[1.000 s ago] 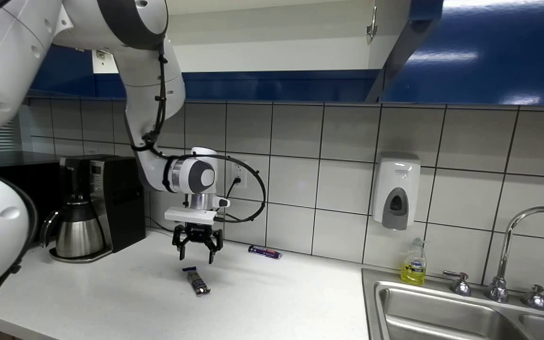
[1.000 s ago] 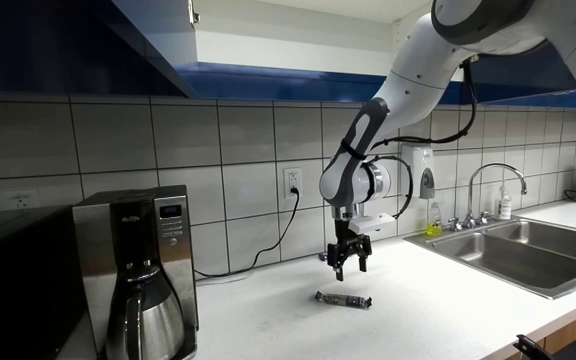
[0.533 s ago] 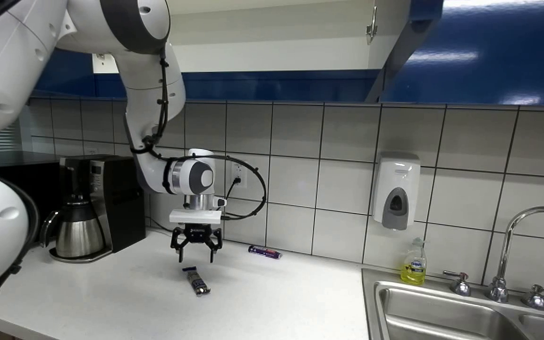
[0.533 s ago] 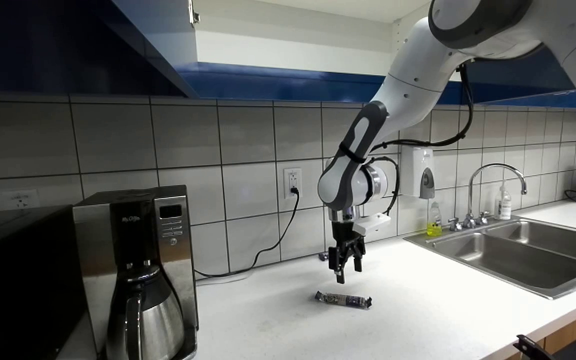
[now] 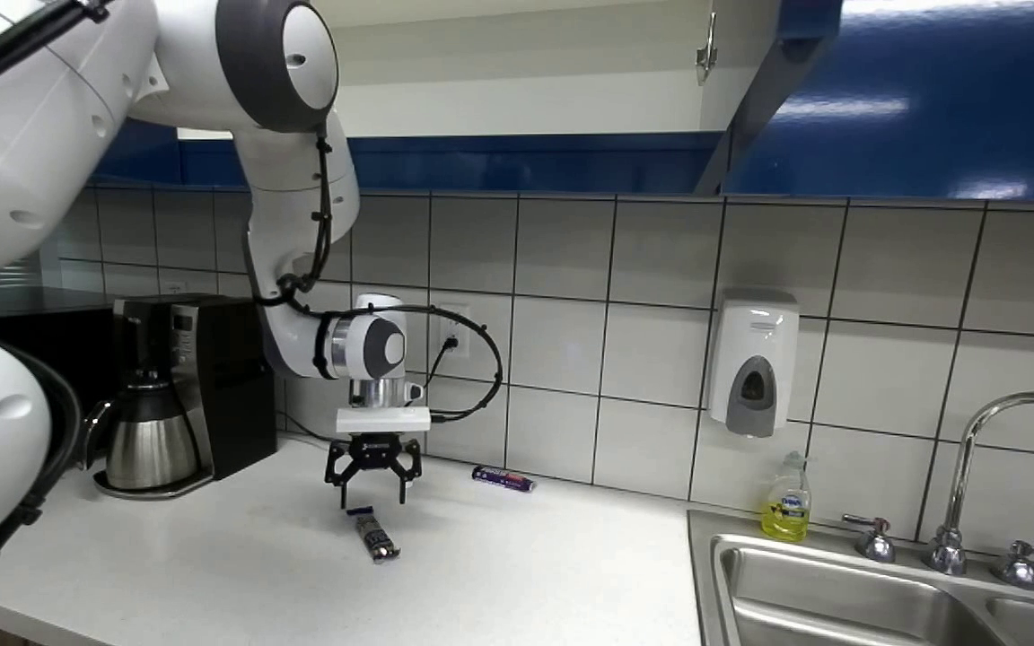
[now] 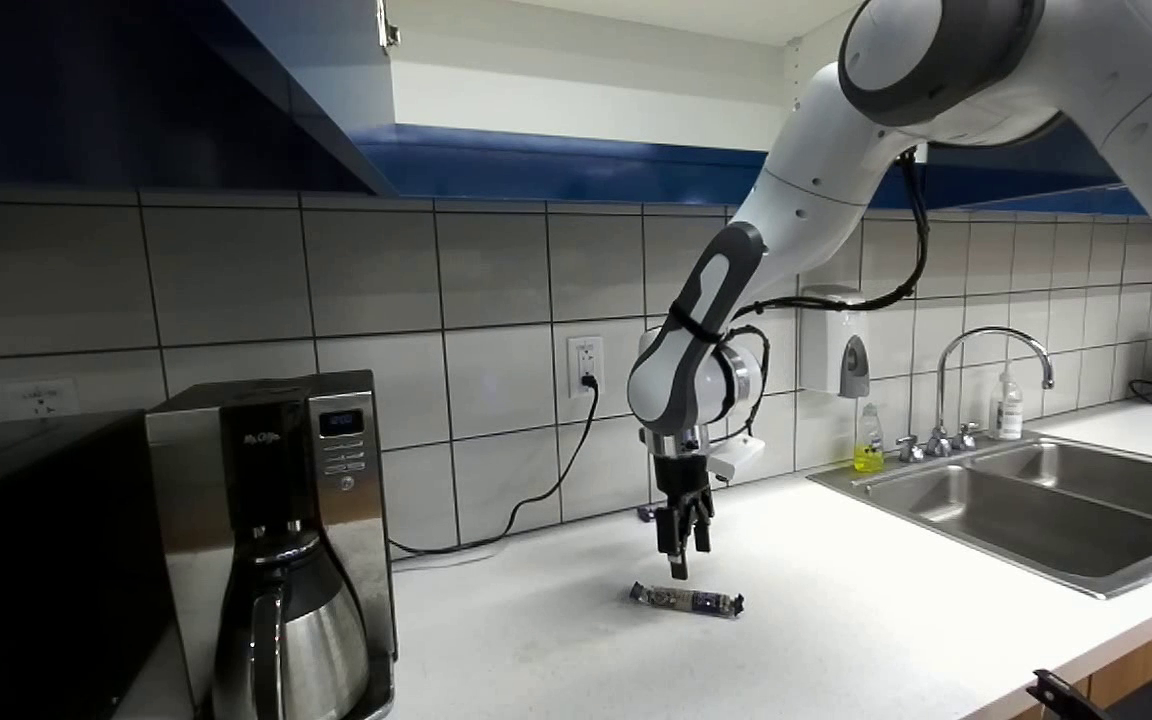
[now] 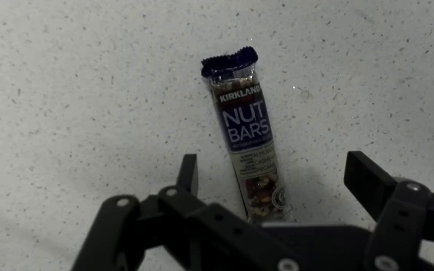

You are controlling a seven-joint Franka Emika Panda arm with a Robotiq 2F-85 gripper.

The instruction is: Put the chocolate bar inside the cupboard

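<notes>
On the white surface point(image 5: 526, 574) below one open cupboard point(image 5: 526, 99), I count one coffee maker point(image 5: 221, 386) and two wrapped bars point(image 7: 249, 135), my one hand point(image 5: 373, 495) spread above one of them.

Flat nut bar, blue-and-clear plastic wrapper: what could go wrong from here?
The bar lies slanted below the open black two-fingered hand; closing might twist it. It's flat on the speckled white counter, so fingertips could scrape descending. Later, the blue lip of the overhead white-lined cupboard might catch the hand.
</notes>
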